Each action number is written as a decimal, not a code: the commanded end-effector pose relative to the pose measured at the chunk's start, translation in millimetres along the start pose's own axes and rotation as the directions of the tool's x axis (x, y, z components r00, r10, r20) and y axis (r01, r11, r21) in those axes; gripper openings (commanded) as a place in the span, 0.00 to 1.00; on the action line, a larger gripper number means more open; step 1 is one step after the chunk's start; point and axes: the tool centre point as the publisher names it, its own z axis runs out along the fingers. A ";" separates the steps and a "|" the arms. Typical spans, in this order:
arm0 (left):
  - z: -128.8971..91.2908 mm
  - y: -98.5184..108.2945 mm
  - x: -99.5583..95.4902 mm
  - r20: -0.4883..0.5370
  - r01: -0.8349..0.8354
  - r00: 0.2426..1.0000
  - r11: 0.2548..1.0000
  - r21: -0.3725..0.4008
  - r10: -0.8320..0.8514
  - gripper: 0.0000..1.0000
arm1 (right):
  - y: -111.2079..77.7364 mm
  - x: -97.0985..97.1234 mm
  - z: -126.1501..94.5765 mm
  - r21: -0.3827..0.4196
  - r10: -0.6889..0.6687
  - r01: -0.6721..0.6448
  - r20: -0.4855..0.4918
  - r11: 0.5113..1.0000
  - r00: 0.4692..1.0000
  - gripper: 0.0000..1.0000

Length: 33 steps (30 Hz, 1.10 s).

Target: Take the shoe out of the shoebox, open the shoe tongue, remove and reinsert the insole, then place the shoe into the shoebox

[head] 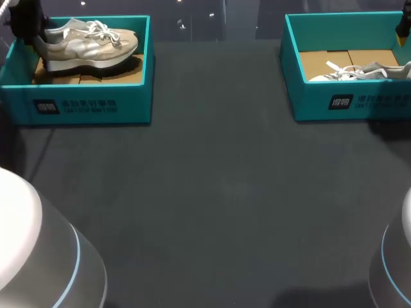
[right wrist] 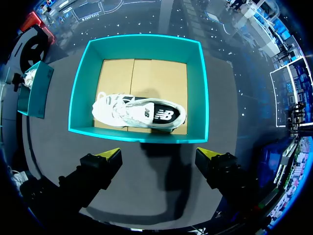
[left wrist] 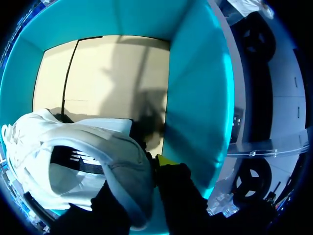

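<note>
A beige and white shoe (head: 90,42) is in the left teal shoebox (head: 83,106), toe pointing right, its sole seemingly raised a little off the cardboard floor. My left gripper (head: 29,25) is at the shoe's heel. In the left wrist view, the gripper (left wrist: 144,171) is shut on the heel collar of the shoe (left wrist: 83,156), one yellow fingertip (left wrist: 164,160) showing outside it. My right gripper (right wrist: 159,156) hangs open over the table, short of the right teal shoebox (right wrist: 142,134). A white shoe with a black insole lies in that box.
The right shoebox (head: 347,102) with its white shoe (head: 359,72) stands at the back right, with my right arm (head: 404,25) short of its near edge. Dark tabletop (head: 218,192) spreads between and in front of the two boxes.
</note>
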 end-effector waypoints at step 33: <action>-143.1 -21.7 0.9 0.015 -0.111 0.994 0.991 -0.068 0.112 0.00 | -0.6 0.2 0.0 -0.001 0.000 0.000 0.001 1.000 1.000 1.00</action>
